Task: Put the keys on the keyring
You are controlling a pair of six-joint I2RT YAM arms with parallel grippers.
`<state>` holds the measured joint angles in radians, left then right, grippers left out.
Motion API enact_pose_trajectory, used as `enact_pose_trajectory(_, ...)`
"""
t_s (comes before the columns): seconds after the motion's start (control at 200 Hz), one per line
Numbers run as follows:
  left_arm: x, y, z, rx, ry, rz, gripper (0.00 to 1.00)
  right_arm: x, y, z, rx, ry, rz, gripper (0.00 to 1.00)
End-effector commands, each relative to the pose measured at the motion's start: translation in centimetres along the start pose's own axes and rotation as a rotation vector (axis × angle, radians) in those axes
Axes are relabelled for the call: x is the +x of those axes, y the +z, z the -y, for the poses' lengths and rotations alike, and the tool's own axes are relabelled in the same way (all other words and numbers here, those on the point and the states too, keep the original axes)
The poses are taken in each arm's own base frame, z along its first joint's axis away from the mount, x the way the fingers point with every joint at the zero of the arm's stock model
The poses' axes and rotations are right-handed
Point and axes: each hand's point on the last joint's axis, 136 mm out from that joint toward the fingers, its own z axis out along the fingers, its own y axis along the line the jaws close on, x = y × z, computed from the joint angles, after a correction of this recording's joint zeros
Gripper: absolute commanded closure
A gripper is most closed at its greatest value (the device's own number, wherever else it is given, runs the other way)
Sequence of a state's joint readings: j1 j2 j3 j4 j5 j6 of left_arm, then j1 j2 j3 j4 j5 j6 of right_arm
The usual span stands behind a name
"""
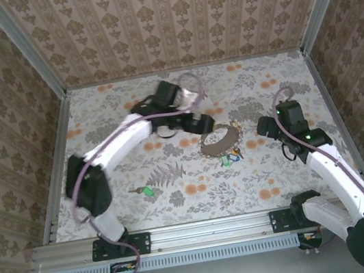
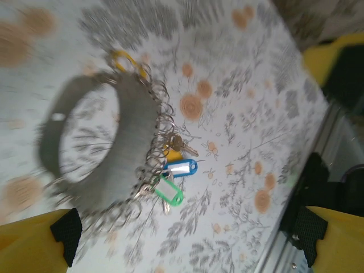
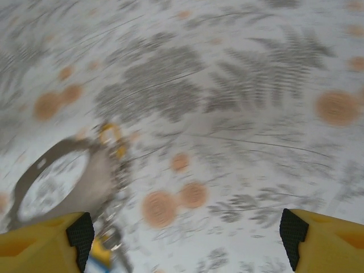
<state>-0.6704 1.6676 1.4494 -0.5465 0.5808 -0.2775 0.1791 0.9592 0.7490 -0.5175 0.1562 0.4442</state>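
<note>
Two sets of yellow, black-padded fingers hang wide open and empty over the flower-patterned counter (image 1: 95, 115): the left fingers (image 1: 201, 125) just far-left of the thin brownish hoop keyring (image 1: 219, 141) at mid-counter, the right fingers (image 1: 266, 127) near its right side, neither touching it. Small keys with blue, green and yellow plastic heads (image 1: 231, 158) lie against the hoop's near edge, while one green-headed key (image 1: 148, 191) lies well apart, near left. Judged an approach step; next comes pinning the hoop and fetching that stray key.
</note>
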Motion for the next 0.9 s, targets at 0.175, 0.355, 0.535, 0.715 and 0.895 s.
enact_pose_trajectory(0.175, 9.1, -16.5, -12.4, -0.355, -0.554, 0.155, 0.0, 8.1, -1.7, -18.4, -0.518, -0.519, -0.238, 0.26)
enact_pose_trajectory(0.355, 16.7, -19.7, -16.1, -0.437, -0.901, 0.193, 0.0, 16.1, -4.0, -28.5, -0.753, -0.921, -0.252, 0.34)
enact_pose_trajectory(0.535, 20.6, -19.6, -18.7, -0.466, -1.141, 0.285, 0.0, 23.2, -4.9, -34.6, -0.917, -1.35, -0.141, 0.52)
enact_pose_trajectory(0.715, 22.2, -19.3, -20.7, -0.392, -1.259, 0.345, 0.0, 26.6, -5.8, -38.6, -1.298, -1.573, 0.148, 0.62)
enact_pose_trajectory(0.895, 22.4, -20.6, -21.4, -0.492, -1.197, 0.345, 0.0, 27.6, -2.6, -41.1, -1.351, -1.651, 0.172, 0.58)
